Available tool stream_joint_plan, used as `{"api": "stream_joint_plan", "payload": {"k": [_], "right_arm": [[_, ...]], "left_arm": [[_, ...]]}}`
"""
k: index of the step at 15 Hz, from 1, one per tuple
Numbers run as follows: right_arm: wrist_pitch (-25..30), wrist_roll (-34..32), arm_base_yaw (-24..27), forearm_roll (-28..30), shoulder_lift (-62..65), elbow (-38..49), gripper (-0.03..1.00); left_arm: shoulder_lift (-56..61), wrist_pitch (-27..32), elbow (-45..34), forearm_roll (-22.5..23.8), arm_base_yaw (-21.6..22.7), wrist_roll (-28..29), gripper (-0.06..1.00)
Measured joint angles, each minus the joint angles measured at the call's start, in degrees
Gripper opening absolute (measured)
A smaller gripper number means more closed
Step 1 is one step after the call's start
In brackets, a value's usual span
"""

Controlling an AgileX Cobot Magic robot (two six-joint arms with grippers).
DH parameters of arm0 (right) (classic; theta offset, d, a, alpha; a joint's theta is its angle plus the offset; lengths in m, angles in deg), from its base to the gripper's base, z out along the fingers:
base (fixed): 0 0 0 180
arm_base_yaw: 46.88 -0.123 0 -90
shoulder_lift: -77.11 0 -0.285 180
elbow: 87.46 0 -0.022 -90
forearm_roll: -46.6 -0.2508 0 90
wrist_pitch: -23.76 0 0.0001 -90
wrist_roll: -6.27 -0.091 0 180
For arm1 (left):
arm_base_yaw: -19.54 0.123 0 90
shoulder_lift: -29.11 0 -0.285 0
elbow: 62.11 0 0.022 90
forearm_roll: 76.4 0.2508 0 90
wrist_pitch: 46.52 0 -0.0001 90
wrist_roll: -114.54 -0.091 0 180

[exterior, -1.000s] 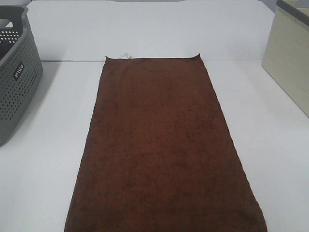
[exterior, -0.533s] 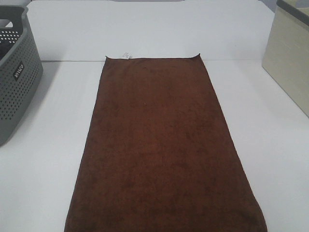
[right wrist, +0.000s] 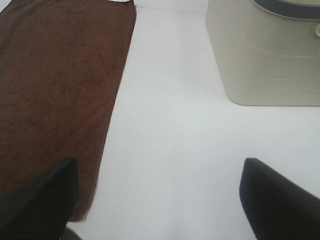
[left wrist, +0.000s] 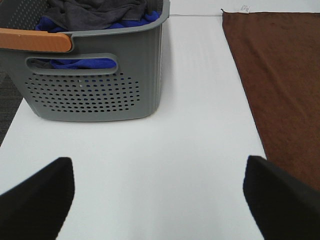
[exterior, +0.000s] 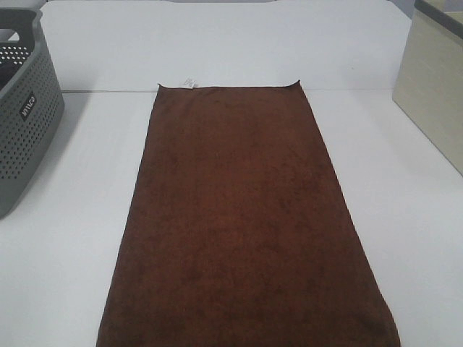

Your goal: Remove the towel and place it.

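Note:
The dark brown towel (exterior: 242, 224) lies flat and lengthwise on the white table, with a small white tag (exterior: 190, 82) at its far edge. It also shows in the left wrist view (left wrist: 280, 85) and the right wrist view (right wrist: 55, 95). My left gripper (left wrist: 160, 195) is open and empty over bare table between the basket and the towel. My right gripper (right wrist: 155, 200) is open and empty, one finger (right wrist: 40, 200) over the towel's near edge. Neither gripper shows in the exterior view.
A grey perforated laundry basket (exterior: 22, 123) stands at the left; the left wrist view shows it (left wrist: 95, 75) holding grey and blue cloths. A beige bin (exterior: 434, 79) stands at the right, also in the right wrist view (right wrist: 265, 55).

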Motion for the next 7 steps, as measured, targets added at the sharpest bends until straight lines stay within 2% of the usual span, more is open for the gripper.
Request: {"api": "stream_joint_plan", "payload": {"k": [7], "right_arm": [[0.0,0.0,0.0,0.0,0.0,0.0,0.84]], "left_arm": [[0.0,0.0,0.0,0.0,0.0,0.0,0.84]]}}
